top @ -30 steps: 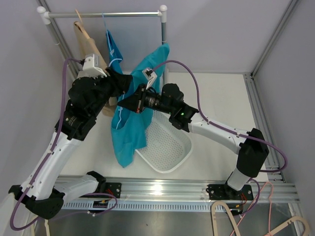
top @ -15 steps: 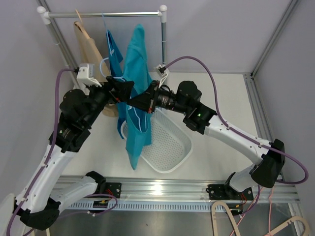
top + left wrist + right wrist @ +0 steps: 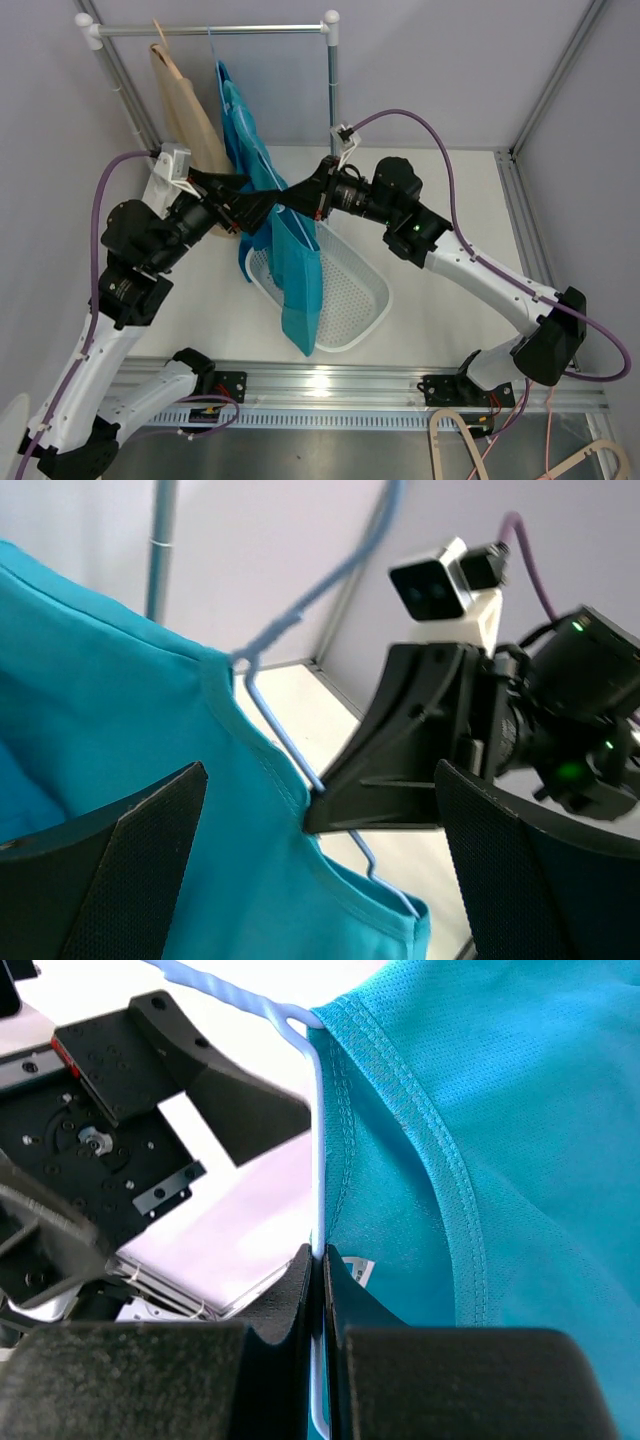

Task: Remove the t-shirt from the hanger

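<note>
T-shirt (image 3: 298, 280): teal, on the hanger (image 3: 318, 1140), hanging below the rail (image 3: 260, 30) at 12 o'clock; lower end over the basket (image 3: 370, 290).
Hanger: thin pale wire at the collar.
Right gripper (image 3: 318, 1260): 3 o'clock of the shirt, jaws clenched on the hanger wire.
Left gripper (image 3: 320, 870): 9 o'clock, jaws released wide, collar between them; contact unclear.

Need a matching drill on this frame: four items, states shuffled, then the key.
1. left claw
2. right claw
3. t-shirt
4. basket

A. shut on the hanger wire
B. white, on the table
C. open, holding nothing
D. teal, hanging on the hanger

Pairs: 1-C, 2-A, 3-D, 4-B
</note>
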`<move>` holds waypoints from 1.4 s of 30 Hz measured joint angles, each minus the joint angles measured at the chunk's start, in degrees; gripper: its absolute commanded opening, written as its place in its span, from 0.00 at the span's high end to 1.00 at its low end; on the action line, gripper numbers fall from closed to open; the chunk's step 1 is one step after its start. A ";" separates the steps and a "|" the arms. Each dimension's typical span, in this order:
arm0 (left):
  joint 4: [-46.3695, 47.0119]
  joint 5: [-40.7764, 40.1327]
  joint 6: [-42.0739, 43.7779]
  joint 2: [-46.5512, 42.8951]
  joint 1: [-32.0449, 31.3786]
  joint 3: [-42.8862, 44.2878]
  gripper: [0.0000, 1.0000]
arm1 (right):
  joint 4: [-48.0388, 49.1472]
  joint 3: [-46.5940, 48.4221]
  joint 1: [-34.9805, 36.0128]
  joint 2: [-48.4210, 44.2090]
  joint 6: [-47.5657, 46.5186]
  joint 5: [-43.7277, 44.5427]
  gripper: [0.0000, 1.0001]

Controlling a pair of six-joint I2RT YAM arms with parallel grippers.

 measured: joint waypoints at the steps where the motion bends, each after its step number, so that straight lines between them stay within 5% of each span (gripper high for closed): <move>1: 0.07 0.92 0.00 -0.26 0.00 -0.07 0.01 | 0.07 0.00 -0.37 0.00 0.07 -0.31 1.00; 11: 1.01 1.09 2.08 -13.11 -1.64 -13.07 0.00 | -1.14 8.17 -4.50 4.72 0.24 -0.70 1.00; 17: 2.08 -5.73 5.09 -17.22 -9.53 -18.21 0.00 | -1.14 14.25 -5.40 8.44 0.94 -0.63 1.00; 24: 12.96 -21.59 14.45 -8.87 -26.60 -24.81 0.01 | 0.46 19.04 -5.42 12.83 1.84 0.48 1.00; 31: 21.38 -27.50 19.56 2.54 -29.94 -25.86 0.02 | -1.57 25.09 -5.44 16.39 1.81 1.11 1.00; 32: 22.08 -28.04 19.91 2.75 -30.12 -26.16 0.12 | -2.01 26.01 -5.53 16.63 1.70 1.14 1.00; 33: 22.67 -28.52 20.04 2.84 -30.25 -26.40 0.59 | -2.40 26.73 -5.55 16.72 1.68 1.14 1.00; 34: 23.15 -29.14 20.20 2.91 -30.29 -26.51 0.84 | -2.73 27.32 -5.62 16.72 1.68 1.11 1.00; 35: 23.61 -30.08 20.76 2.97 -30.36 -26.51 0.99 | -3.08 27.91 -5.66 16.72 1.68 1.14 1.00; 42: 25.38 -33.92 21.49 1.62 -30.64 -28.30 0.99 | -6.14 32.33 -6.14 17.68 1.68 1.16 1.00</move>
